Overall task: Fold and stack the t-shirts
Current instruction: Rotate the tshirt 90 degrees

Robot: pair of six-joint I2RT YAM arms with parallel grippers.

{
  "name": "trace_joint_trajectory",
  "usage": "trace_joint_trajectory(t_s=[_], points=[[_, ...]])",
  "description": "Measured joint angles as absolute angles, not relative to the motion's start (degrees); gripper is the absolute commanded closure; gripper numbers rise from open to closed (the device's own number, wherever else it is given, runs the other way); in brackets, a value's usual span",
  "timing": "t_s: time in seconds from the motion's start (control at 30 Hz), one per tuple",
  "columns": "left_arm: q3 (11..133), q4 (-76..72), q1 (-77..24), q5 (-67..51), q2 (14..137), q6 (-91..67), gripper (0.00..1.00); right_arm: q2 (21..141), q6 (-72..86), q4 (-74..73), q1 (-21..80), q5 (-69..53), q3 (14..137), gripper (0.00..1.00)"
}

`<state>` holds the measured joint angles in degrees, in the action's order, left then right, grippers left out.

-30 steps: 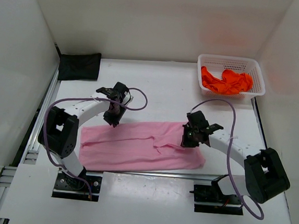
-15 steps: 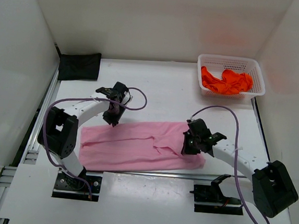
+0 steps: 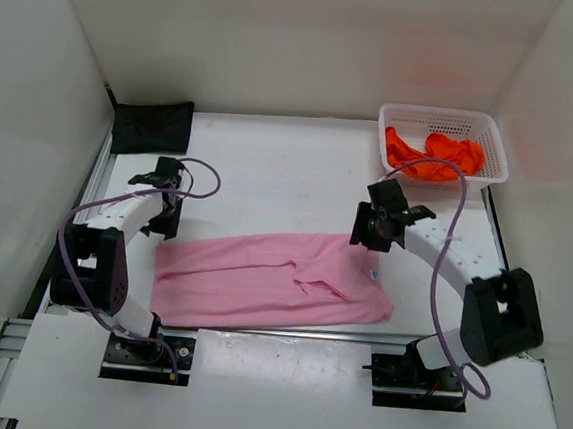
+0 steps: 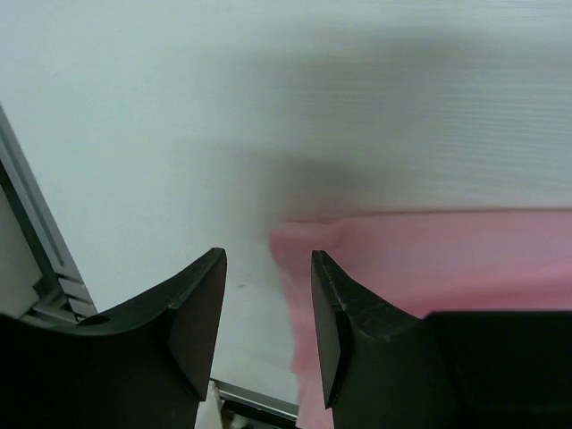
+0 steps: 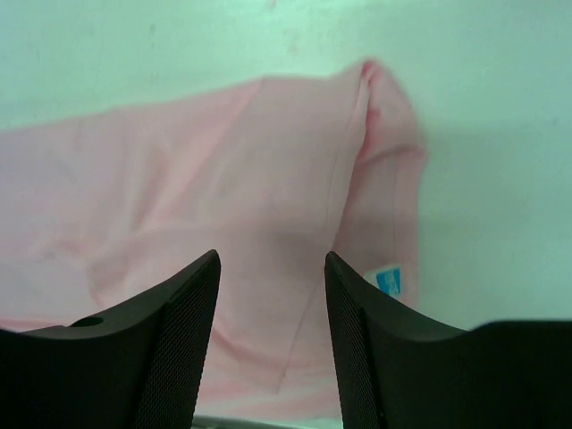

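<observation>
The light pink t-shirt [image 3: 271, 278] lies flat on the white table as a long folded strip, with a small blue label [image 5: 388, 280] near its right end. My left gripper [image 3: 163, 226] hovers open just beyond the strip's far left corner. In the left wrist view its jaws [image 4: 268, 259] hold nothing, and the pink cloth [image 4: 429, 259] lies below and to the right. My right gripper [image 3: 363, 233] is open above the far right end, and the pink t-shirt [image 5: 223, 170] lies free under it [image 5: 272, 259]. The orange-red t-shirt [image 3: 434, 157] is crumpled in the basket. The black t-shirt [image 3: 152, 125] sits folded at the back left.
The white mesh basket [image 3: 446, 114] stands at the back right corner. White walls close in the table on three sides. A metal rail [image 3: 80, 227] runs along the left edge, close to my left gripper. Both arm bases are bolted at the near edge.
Both grippers have opened and let go of the pink t-shirt. The left arm swung left to the strip's left corner. The right gripper lifted back toward the far right end.
</observation>
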<state>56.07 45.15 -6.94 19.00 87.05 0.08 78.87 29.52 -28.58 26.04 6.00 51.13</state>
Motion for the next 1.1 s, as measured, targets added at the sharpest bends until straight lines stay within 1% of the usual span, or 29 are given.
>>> trace_joint_trajectory(t_s=[0.13, 0.23, 0.33, 0.37, 0.4, 0.43, 0.47, 0.5, 0.53, 0.57, 0.6, 0.63, 0.67, 0.77, 0.8, 0.9, 0.93, 1.03, 1.1], points=[[54.0, 42.9, -0.7, 19.9, 87.7, 0.1, 0.45, 89.4, 30.0, -29.5, 24.0, 7.4, 57.1, 0.46], [52.2, 40.9, 1.7, 20.0, 88.9, 0.0, 0.45, 95.7, 30.7, -31.3, 23.3, 9.4, 59.5, 0.47], [50.2, 38.7, 2.1, 20.2, 91.7, 0.3, 0.45, 99.9, 31.3, -33.6, 22.9, 10.8, 61.1, 0.53], [50.3, 39.0, 2.2, 21.0, 92.1, 0.4, 0.45, 100.5, 31.4, -34.0, 22.8, 11.0, 61.9, 0.57], [50.3, 38.9, 2.3, 21.0, 92.1, 0.5, 0.46, 101.3, 31.4, -34.4, 22.8, 11.2, 62.8, 0.59], [50.3, 38.7, 2.7, 20.8, 92.1, 0.6, 0.48, 102.1, 31.6, -34.9, 22.9, 11.2, 63.8, 0.61], [50.3, 38.5, 3.3, 20.5, 92.1, 0.6, 0.50, 103.1, 31.8, -35.6, 22.9, 11.3, 65.2, 0.67], [50.4, 38.3, 4.1, 20.0, 92.1, 0.6, 0.53, 104.0, 31.7, -36.1, 22.9, 11.3, 66.4, 0.70], [50.4, 38.0, 4.9, 19.4, 92.1, 0.6, 0.61, 105.0, 31.9, -36.4, 22.9, 11.2, 67.7, 0.73], [50.5, 37.9, 5.7, 18.7, 92.1, 0.3, 0.66, 106.0, 31.9, -36.9, 22.9, 11.3, 69.0, 0.77], [50.5, 37.5, 6.6, 17.8, 92.2, 0.3, 0.70, 106.9, 31.9, -37.3, 22.9, 11.3, 70.3, 0.82], [50.5, 37.3, 7.4, 17.1, 92.2, 0.4, 0.70, 107.7, 31.9, -37.5, 22.9, 11.2, 71.4, 0.84], [50.5, 37.2, 8.5, 16.4, 92.1, 0.4, 0.68, 108.3, 31.8, -37.8, 22.9, 11.2, 72.3, 0.84], [50.5, 37.0, 11.8, 13.7, 91.2, 0.5, 0.58, 110.9, 31.3, -38.7, 22.9, 11.2, 76.0, 0.84], [50.5, 37.1, 12.8, 12.1, 90.3, 0.4, 0.49, 111.8, 31.0, -39.1, 23.1, 11.2, 77.4, 0.84], [50.3, 38.2, 14.6, 6.4, 85.2, 0.2, 0.39, 115.2, 30.8, -40.0, 23.7, 11.3, 82.5, 0.84], [50.2, 38.8, 14.4, 4.2, 82.6, 0.1, 0.34, 116.4, 30.7, -40.3, 23.9, 11.3, 84.4, 0.84], [49.4, 39.7, 11.7, -0.9, 76.3, 0.0, 0.31, 118.5, 30.6, -40.4, 24.5, 11.2, 87.3, 0.84], [48.9, 40.3, 9.6, -3.3, 74.8, 0.0, 0.30, 118.6, 30.6, -40.6, 24.6, 11.2, 87.5, 0.84]])
